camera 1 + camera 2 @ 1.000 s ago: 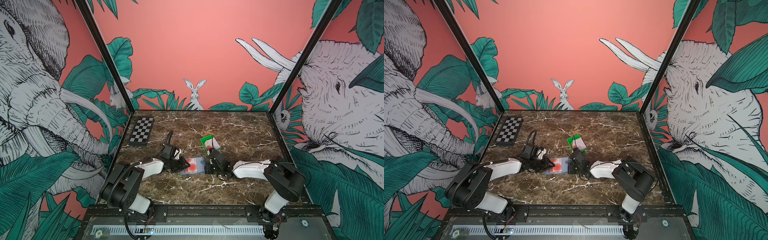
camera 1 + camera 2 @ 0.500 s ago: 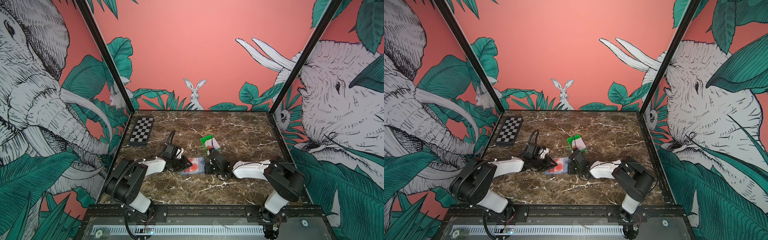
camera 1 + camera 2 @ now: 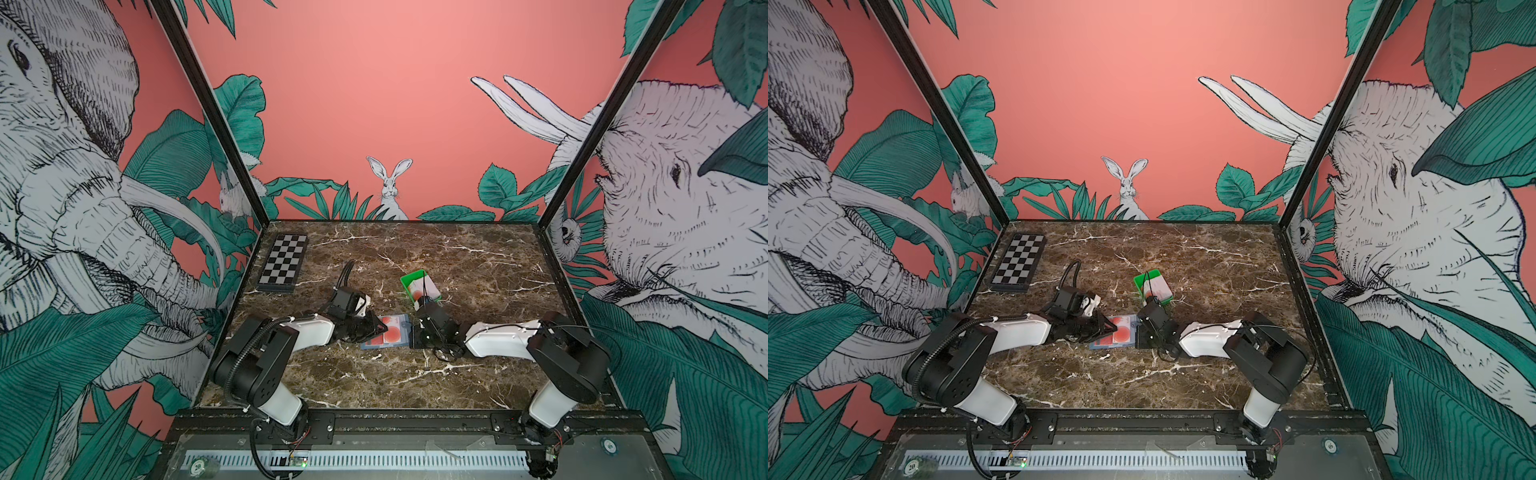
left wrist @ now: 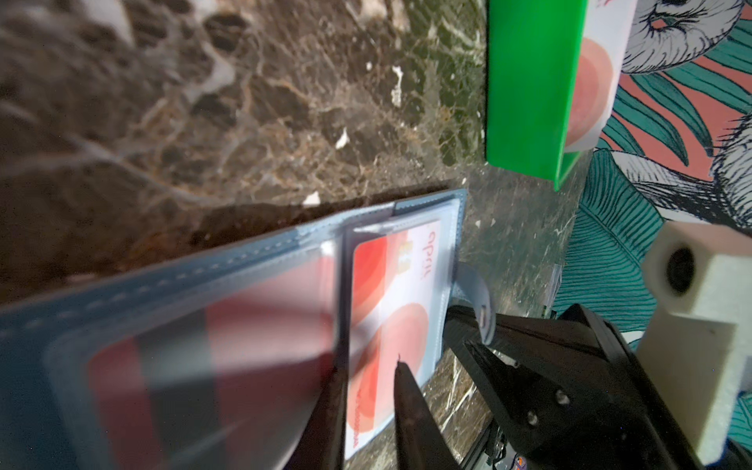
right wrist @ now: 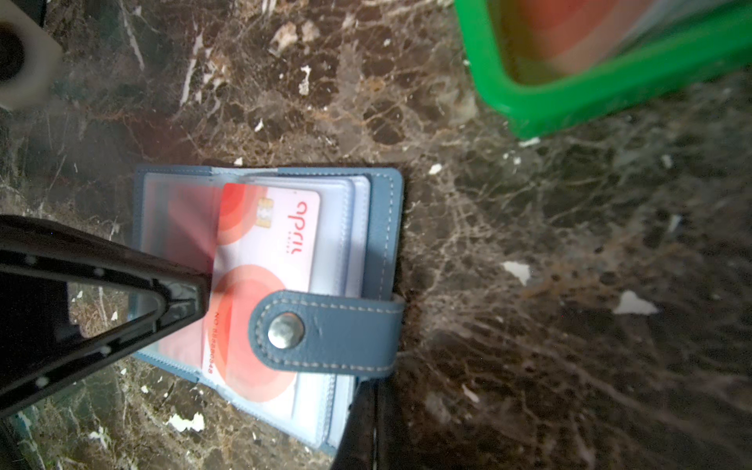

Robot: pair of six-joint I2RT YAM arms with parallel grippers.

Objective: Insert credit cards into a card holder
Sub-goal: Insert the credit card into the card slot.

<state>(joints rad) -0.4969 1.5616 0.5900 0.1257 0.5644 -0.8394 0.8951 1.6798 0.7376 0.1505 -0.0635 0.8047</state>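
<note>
**Card holder [image 3: 398,337] open on the marble table [image 3: 478,266]**

It lies mid-table between coral jungle-mural walls [image 3: 374,83], a card [image 5: 264,252] in its clear sleeve. The left gripper [image 5: 199,301] meets the card's edge; whether it grips, I cannot tell. The right gripper [image 5: 368,427] is clenched at the holder's edge.

You have the card holder [image 3: 394,337] open on the table [image 3: 465,257], 2 red circles showing. Left gripper [image 3: 380,328] sits over the middle, at the card's edge, and right gripper [image 3: 413,337] at the right end.
</note>
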